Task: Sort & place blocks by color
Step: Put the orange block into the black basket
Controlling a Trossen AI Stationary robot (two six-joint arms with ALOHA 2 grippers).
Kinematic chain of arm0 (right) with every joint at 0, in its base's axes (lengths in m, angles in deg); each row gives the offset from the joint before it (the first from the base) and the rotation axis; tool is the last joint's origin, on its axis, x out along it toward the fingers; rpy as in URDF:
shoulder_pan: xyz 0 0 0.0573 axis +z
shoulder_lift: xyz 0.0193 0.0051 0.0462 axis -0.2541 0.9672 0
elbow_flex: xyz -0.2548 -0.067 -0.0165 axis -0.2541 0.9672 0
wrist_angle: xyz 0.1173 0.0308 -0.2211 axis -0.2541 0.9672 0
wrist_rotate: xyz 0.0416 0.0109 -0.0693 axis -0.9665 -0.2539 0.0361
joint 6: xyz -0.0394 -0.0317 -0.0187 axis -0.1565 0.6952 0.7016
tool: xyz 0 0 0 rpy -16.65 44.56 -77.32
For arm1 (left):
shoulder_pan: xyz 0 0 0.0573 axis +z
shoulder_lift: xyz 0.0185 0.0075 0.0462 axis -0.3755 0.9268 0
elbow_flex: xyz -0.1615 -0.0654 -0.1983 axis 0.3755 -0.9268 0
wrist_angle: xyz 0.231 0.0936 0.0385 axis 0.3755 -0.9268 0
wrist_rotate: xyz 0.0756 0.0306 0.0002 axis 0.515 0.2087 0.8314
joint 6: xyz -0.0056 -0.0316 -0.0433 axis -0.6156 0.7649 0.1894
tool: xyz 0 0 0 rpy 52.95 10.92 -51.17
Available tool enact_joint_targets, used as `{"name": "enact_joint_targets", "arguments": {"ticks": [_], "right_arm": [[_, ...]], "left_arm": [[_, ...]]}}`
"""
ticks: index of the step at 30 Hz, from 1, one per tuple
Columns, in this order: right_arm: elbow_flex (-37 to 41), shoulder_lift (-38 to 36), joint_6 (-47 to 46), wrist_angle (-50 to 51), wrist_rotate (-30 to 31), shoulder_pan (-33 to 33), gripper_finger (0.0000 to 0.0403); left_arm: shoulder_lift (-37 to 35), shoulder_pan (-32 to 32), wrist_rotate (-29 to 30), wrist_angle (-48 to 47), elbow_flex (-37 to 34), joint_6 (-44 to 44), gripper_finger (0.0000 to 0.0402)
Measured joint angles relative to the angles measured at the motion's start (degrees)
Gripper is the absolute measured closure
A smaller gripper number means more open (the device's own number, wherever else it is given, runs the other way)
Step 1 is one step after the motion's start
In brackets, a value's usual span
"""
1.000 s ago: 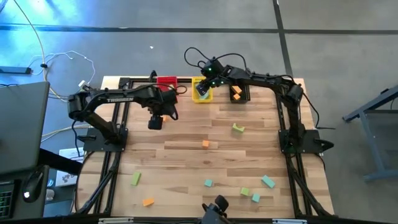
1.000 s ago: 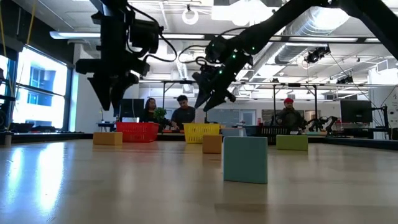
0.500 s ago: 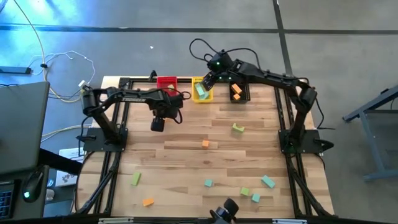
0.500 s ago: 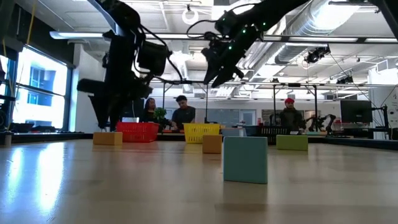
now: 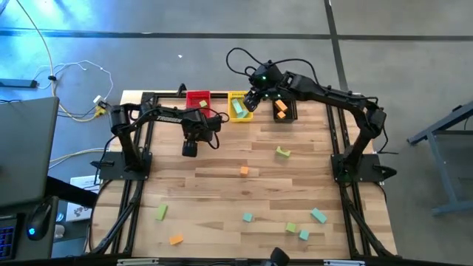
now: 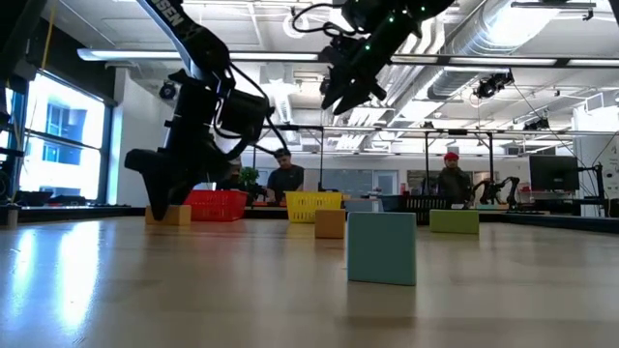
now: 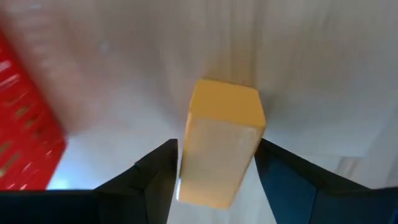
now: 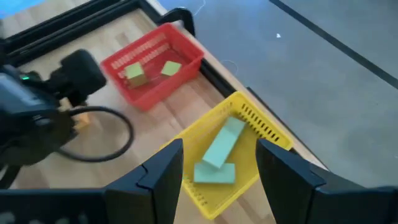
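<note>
Sorting is partly done: along the table's far edge the red bin (image 8: 152,65) holds two yellow-green blocks (image 8: 135,73), the yellow bin (image 8: 239,155) two teal bars (image 8: 219,149), the black bin (image 5: 283,110) orange pieces. The left gripper (image 7: 214,180) sits low near the red bin, jaws apart around an orange block (image 7: 221,149) on the wood, seemingly not yet clamped. The right gripper (image 8: 217,171) hangs empty and spread above the yellow bin. Roughly eight blocks wait toward the near edge.

We get top-down overhead, level tabletop view facing the room, two close wrist views; overhead and right wrist share the yellow bin (image 5: 240,107) (image 8: 233,152).
</note>
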Motion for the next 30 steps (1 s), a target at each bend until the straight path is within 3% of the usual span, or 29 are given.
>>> {"name": "enact_joint_targets", "arguments": {"ticks": [8, 22, 30], "right_arm": [[-0.02, -1.00, 0.43, 4.23, -0.26, 4.00, 0.0215], [-0.02, -0.96, 4.14, 12.04, -1.27, 12.78, 0.0215], [-0.02, -0.93, 7.64, 13.21, -1.29, 17.52, 0.0215]], "left_arm": [[0.26, 0.00, -7.62, 0.27, 0.05, -0.22, 0.0296], [-1.58, -0.17, -16.21, 5.39, 0.02, -0.66, 0.0299], [-4.16, -0.73, -19.34, 15.26, -0.04, -0.24, 0.0298]]}}
